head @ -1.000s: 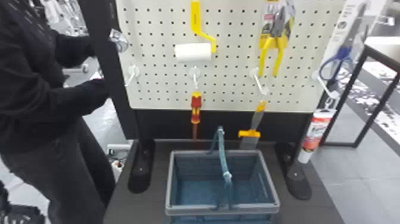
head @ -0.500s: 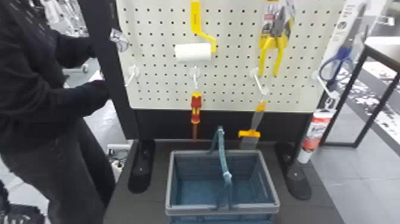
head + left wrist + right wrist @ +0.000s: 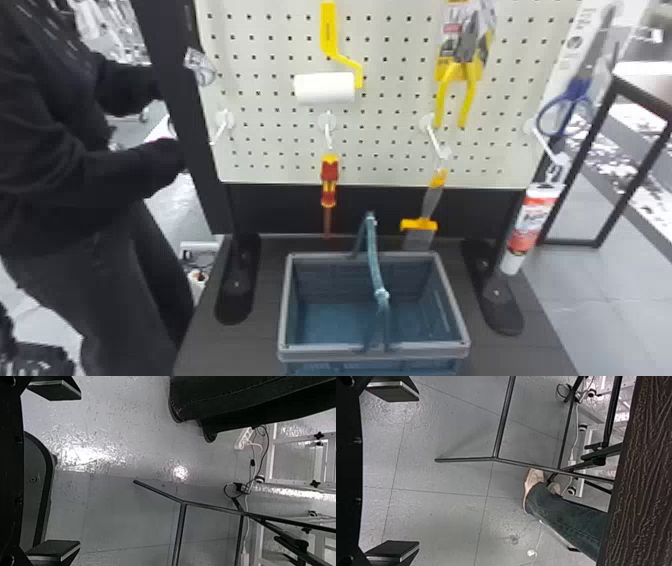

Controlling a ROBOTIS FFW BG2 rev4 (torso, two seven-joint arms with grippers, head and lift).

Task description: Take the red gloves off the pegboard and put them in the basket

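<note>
A blue-grey basket with a teal handle stands on the dark base below the pegboard in the head view; its inside holds nothing. No red gloves can be made out on the board. In the left wrist view my left gripper is open over the floor, its two fingers wide apart with nothing between them. My right gripper is likewise open in the right wrist view, with bare floor between its fingers.
A paint roller, pliers, a screwdriver, a scraper, scissors and a tube hang on or beside the board. A person stands at its left. A dark wood-grained edge runs by my right gripper.
The person at the left has shifted their hands slightly near the board's edge. The basket and the larger hanging tools are where they were.
</note>
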